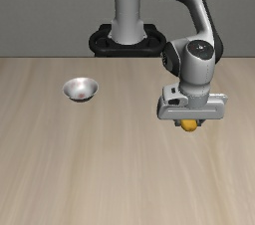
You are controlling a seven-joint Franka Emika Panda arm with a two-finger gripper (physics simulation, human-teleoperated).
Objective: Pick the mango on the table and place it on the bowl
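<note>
Toward the exterior view's right side of the wooden table (120, 174), directly beneath the gripper (189, 121): the mango (189, 125), with just its lower part peeking out below the gripper body. Cannot tell whether clamped on the mango or merely spread open around it, with too much hidden from above. Cannot tell either whether resting on the table or raised just clear of it. Well apart from the bowl (80, 90), over on the exterior view's left and a little nearer the robot's base (125, 42). Risks from here, as a judgement: 1, lifting on a loose or off-centre hold and squirting the mango out sideways, likely given a smooth curved skin with little flat contact. 2, dropping it partway across the long bare stretch toward the bowl, from swinging too fast. 3, rolling off across the flat table after any drop, with nothing nearby to stop it. 4, releasing from too high or to 1 side of the shallow metal bowl, bouncing the mango off the rim or nudging the light bowl away. As for looks: small, rounded, orange-yellow, brighter than the pale wood beneath, darker along its upper edge where tucked under the gripper; no stem or marking to be made out. Probably firm and slick, so best squeezed across the narrow middle.
</note>
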